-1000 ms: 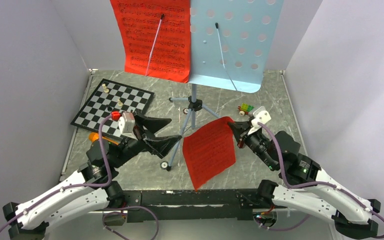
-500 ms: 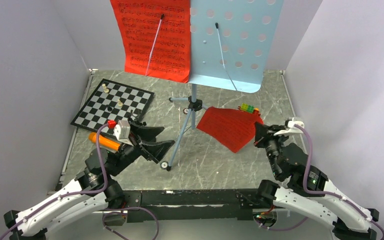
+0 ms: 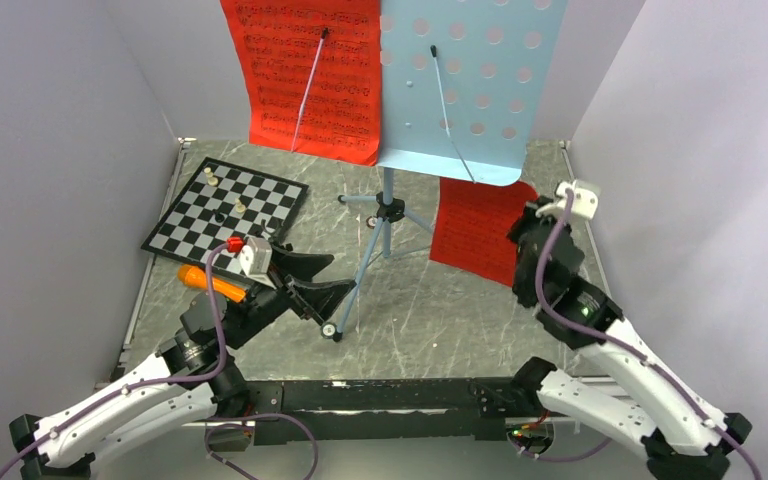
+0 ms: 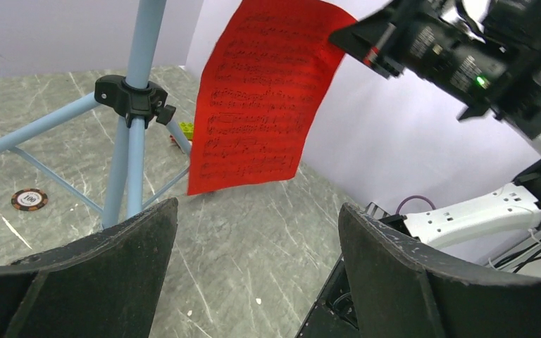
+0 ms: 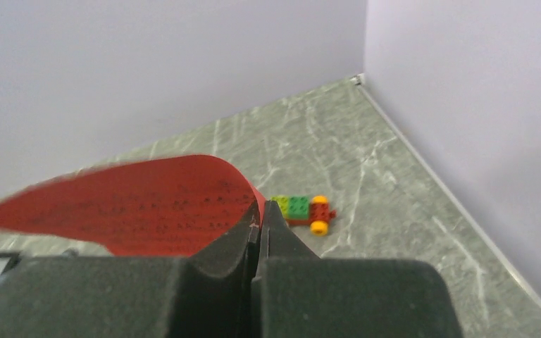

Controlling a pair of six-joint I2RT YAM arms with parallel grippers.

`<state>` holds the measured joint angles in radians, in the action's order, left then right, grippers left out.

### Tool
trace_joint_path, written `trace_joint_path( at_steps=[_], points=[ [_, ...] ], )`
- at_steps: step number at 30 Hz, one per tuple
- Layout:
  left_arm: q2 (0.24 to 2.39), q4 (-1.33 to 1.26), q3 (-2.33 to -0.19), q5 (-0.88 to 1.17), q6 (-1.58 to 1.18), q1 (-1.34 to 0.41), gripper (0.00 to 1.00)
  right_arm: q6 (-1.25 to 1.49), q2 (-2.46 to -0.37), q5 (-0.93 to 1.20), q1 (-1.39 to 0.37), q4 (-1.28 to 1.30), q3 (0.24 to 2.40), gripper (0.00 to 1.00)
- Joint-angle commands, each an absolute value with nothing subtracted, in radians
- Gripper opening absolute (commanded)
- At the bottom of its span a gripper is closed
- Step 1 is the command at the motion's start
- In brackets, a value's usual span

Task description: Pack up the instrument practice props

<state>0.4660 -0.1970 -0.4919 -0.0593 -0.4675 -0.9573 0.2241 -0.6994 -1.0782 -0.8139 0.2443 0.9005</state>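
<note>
My right gripper is shut on a red music sheet, held up in the air at the right, below the stand's desk; it shows in the right wrist view and the left wrist view. The light-blue tripod music stand stands at the centre back with another red sheet on its perforated desk; its pole shows in the left wrist view. My left gripper is open and empty near the stand's front leg. The orange microphone lies by my left arm. The black mic stand is out of view.
A black-and-white chessboard with a few pieces lies at the back left. A small brick toy car sits on the floor beyond my right gripper. A round chip lies under the tripod. Walls close in on both sides.
My right gripper has swung the red sheet to the right. My left gripper has stayed open and barely moved.
</note>
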Motion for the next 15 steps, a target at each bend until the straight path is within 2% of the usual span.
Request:
trace_joint_path(
  at_steps=[1,7,13,15],
  points=[
    [0.455,-0.232,-0.503,-0.046,-0.480,-0.960,0.88,0.315,-0.824,-0.797,-0.567,0.304,1.047,0.00],
    [0.418,-0.204,-0.497,-0.060,-0.457,-0.960,0.88,0.436,-0.895,-0.524,-0.298,0.288,1.082,0.00],
    [0.411,-0.218,-0.472,-0.076,-0.439,-0.960,0.89,0.556,-1.058,-0.227,0.068,0.288,1.141,0.00],
    [0.412,-0.245,-0.456,-0.075,-0.439,-0.960,0.89,0.584,-1.110,-0.194,0.105,0.245,1.156,0.00]
  ],
)
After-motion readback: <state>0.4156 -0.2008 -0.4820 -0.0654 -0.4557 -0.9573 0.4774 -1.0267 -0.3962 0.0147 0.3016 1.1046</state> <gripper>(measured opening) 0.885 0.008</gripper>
